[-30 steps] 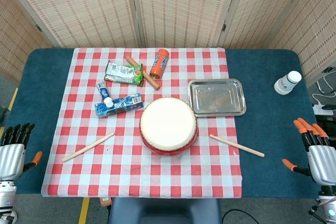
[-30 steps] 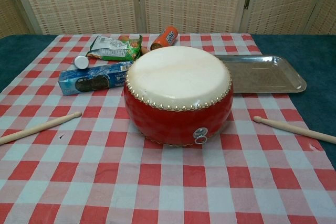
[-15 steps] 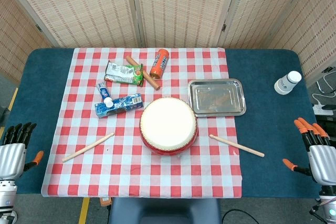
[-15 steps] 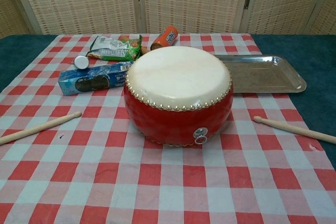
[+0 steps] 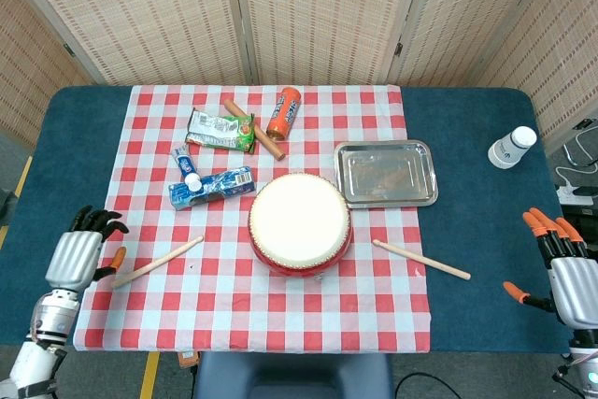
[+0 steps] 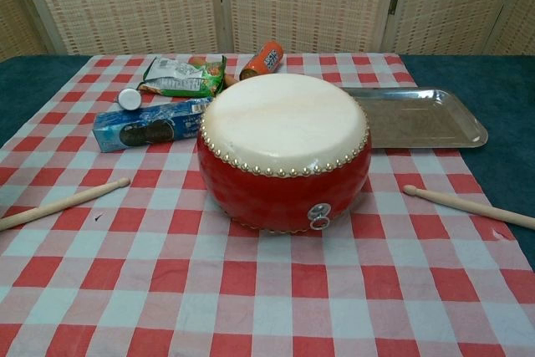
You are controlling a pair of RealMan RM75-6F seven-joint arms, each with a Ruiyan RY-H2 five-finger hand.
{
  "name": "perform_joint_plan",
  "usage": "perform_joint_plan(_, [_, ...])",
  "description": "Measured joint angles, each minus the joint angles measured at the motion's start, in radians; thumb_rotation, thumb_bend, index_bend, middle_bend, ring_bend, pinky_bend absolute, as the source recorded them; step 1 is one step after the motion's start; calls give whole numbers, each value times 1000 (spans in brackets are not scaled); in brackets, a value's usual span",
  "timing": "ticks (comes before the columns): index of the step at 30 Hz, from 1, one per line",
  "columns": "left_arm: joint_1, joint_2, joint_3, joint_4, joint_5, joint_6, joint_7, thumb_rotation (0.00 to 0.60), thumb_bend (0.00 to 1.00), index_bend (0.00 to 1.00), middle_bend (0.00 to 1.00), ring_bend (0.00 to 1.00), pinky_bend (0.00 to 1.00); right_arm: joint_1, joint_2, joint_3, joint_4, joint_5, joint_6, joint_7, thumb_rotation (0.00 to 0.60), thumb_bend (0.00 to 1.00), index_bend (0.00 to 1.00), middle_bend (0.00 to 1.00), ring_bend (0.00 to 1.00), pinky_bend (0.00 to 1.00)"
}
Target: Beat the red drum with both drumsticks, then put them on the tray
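The red drum (image 5: 299, 224) (image 6: 283, 150) with a pale skin stands in the middle of the checked cloth. One wooden drumstick (image 5: 156, 263) (image 6: 60, 204) lies to its left, another drumstick (image 5: 421, 260) (image 6: 468, 206) to its right. A metal tray (image 5: 386, 173) (image 6: 418, 116) sits behind and right of the drum. My left hand (image 5: 79, 257) hovers open just left of the left stick's near end, fingers apart, holding nothing. My right hand (image 5: 561, 267) stays open at the far right edge of the table, well clear of the right stick. Neither hand shows in the chest view.
Behind the drum lie a blue biscuit box (image 5: 212, 186), a small white-capped bottle (image 5: 183, 163), a green snack packet (image 5: 220, 131), a sausage (image 5: 253, 128) and an orange can (image 5: 283, 113). A white bottle (image 5: 512, 147) stands on the blue table at the far right.
My left hand has moved right and forward from the table's left edge to beside the left drumstick's end. The right hand, sticks and drum are where they were.
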Motion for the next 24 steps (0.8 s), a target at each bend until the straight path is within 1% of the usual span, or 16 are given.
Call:
perform_joint_plan(5, [-52, -79, -14, -2, -106, -63, 107, 600, 331, 400, 216, 142, 58, -4, 1, -2, 5, 0, 6, 8, 600, 0, 47, 29, 24, 80])
perform_joint_plan(7, [-66, -105, -17, 2, -154, -81, 147, 600, 315, 398, 216, 142, 55, -8, 1, -4, 9, 1, 10, 12, 600, 0, 47, 29, 26, 80])
perform_joint_plan(10, [-85, -137, -18, 7, -222, -102, 201, 600, 307, 396, 215, 142, 55, -11, 2, -5, 11, 3, 12, 13, 600, 0, 47, 29, 26, 80])
perform_joint_plan(15, [-98, -180, -11, 11, -297, -101, 285, 600, 306, 404, 215, 142, 54, -12, 3, -6, 12, 0, 14, 16, 600, 0, 47, 29, 26, 80])
perform_joint_plan(20, [-108, -219, -17, 3, -382, -101, 291, 600, 306, 413, 215, 135, 49, -10, 1, -7, 13, -1, 9, 17, 600, 0, 47, 29, 26, 80])
perform_joint_plan(24, [-122, -265, -25, 29, -415, -85, 312, 600, 307, 434, 215, 126, 48, -10, 2, -6, 13, -1, 11, 18, 600, 0, 47, 29, 26, 80])
